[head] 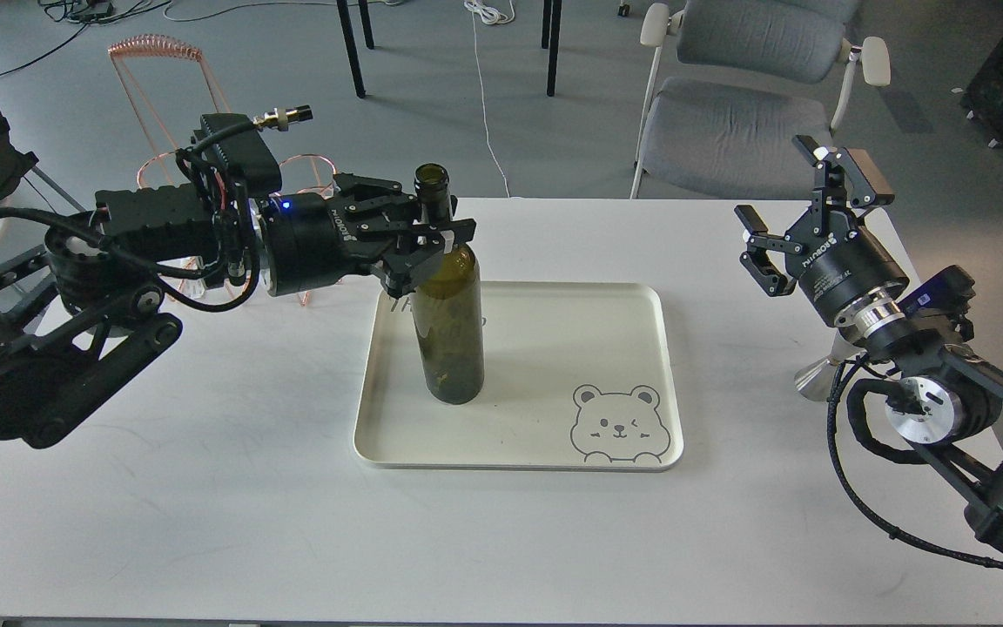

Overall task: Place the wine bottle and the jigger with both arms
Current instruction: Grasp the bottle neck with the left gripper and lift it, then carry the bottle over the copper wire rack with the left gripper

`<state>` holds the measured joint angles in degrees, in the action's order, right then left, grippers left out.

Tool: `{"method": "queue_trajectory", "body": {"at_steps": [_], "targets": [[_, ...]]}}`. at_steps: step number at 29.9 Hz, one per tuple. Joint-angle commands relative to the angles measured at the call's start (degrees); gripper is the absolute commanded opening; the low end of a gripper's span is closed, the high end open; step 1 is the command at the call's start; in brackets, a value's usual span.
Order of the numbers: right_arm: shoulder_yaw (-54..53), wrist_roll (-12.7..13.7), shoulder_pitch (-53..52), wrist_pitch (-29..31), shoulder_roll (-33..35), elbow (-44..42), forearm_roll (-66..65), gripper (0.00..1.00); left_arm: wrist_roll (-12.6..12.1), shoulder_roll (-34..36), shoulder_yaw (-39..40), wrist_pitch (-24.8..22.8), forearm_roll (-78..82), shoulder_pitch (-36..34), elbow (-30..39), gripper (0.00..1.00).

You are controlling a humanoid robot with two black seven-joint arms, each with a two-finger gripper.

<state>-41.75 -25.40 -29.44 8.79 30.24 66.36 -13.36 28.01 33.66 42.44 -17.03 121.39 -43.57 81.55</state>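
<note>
1. Wine bottle (449, 331): dark olive-green glass, no label, standing upright inside the cream tray (632, 296), in its left half, toward the middle from near to far. Mouth uncapped.
2. Tray: rectangular with rounded corners, lying flat at the centre of the white table (205, 505). A bear outline (616, 424) is printed at its near right corner; faint lettering shows behind the bottle, unreadable.
3. Left gripper (432, 235): reaches in horizontally from the left at the bottle's shoulder and lower neck. 1 finger lies on each side of the neck and the pair is clamped around it; the white pads sit against the glass.
4. Right gripper (793, 213): raised above the right part of the table, well apart from the tray, fingers spread wide with nothing between them.
5. Jigger (817, 373): shiny steel, on the table to the right of the tray, directly below the right arm's wrist. Only 1 cone and a short part of the waist show; the rest is hidden by the arm. Whether it stands or lies tilted cannot be told.
6. Copper wire rack (158, 96): at the far left, behind the left arm, partly hidden.
7. Grey chair (737, 122): on the floor beyond the table's far edge.
</note>
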Motion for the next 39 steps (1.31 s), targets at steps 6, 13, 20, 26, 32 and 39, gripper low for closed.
{"method": "queue_trajectory", "body": {"at_steps": [6,13,20,26,32,39], "targets": [[0.1,0.0,0.3,0.0,0.0,0.0,-0.3,0.98,0.0,4.4,-0.2,-1.4,-9.0,-14.6,-1.5,0.16],[0.0,-0.2,0.8,0.0,0.0,0.0,-2.0,0.98,0.0,8.3,-0.2,-2.7,-10.6,-19.9,-10.9,0.17],[0.0,-0.3,1.1,0.0,-0.1,0.0,-2.1,0.98,0.0,9.3,-0.4,-2.7,-10.5,-20.9,-20.5,0.18],[-0.3,-0.3,1.1,0.0,0.0,0.0,-2.1,0.98,0.0,9.4,-0.5,-2.6,-10.1,-20.0,-22.5,0.18],[-0.3,-0.3,1.2,0.0,0.0,0.0,-2.1,0.98,0.0,9.4,-3.9,-2.0,-10.5,-20.2,-23.3,0.18],[-0.3,-0.3,1.2,0.0,0.0,0.0,-2.1,0.98,0.0,9.3,-4.1,-0.8,-10.0,-20.3,-26.9,0.18]]}}
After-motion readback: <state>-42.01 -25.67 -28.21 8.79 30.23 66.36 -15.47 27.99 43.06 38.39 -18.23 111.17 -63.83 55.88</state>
